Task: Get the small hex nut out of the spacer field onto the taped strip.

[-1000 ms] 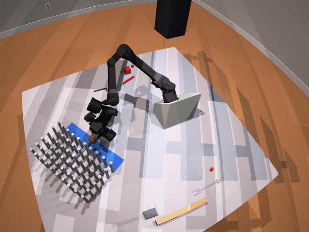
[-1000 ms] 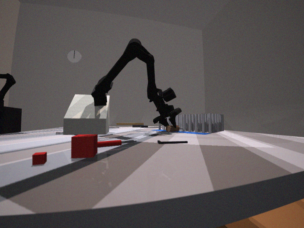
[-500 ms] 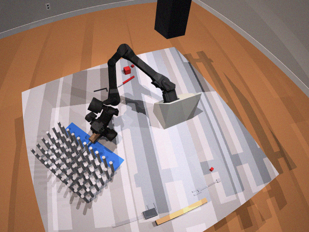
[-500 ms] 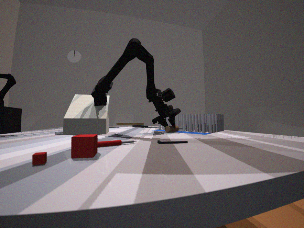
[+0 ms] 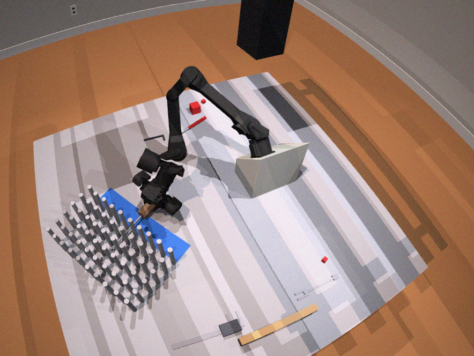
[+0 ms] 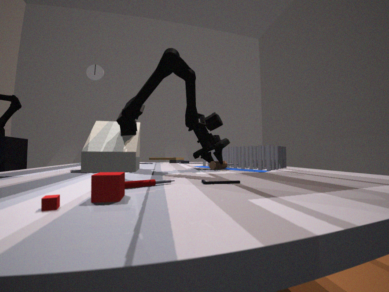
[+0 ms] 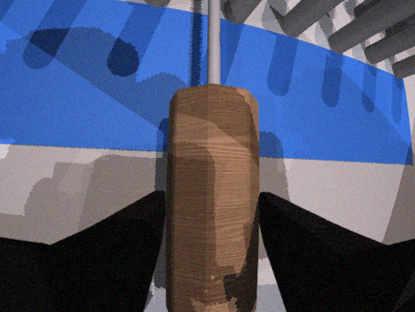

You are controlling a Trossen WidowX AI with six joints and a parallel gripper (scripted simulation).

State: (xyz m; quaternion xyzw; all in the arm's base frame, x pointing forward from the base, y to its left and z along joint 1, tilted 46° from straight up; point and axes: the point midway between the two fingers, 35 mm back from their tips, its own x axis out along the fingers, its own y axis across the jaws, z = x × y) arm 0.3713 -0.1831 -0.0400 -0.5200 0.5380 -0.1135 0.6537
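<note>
My gripper (image 5: 150, 206) (image 6: 216, 161) (image 7: 212, 202) is shut on the wooden handle (image 5: 144, 212) (image 6: 213, 165) (image 7: 211, 141) of a tool, low at the near edge of the blue taped strip (image 5: 179, 245) (image 6: 248, 170) (image 7: 329, 141). The tool's thin metal shaft (image 7: 213, 42) points away from me across the strip and in between the standing spacers (image 5: 170, 256) (image 6: 267, 155) (image 7: 305, 19). The spacers in view stand upright. The shaft's far end is hard to make out among them. I cannot make out the hex nut in any view.
A black hex key (image 5: 154, 137) (image 6: 221, 181), a red-handled screwdriver (image 5: 197, 122) (image 6: 141, 183) and a red cube (image 5: 194, 108) (image 6: 106, 187) lie behind the arm. A wooden bar (image 5: 279, 324) and a dark block (image 5: 230, 327) lie at the front. A pale wedge (image 5: 275, 172) (image 6: 108, 160) stands by the arm's base.
</note>
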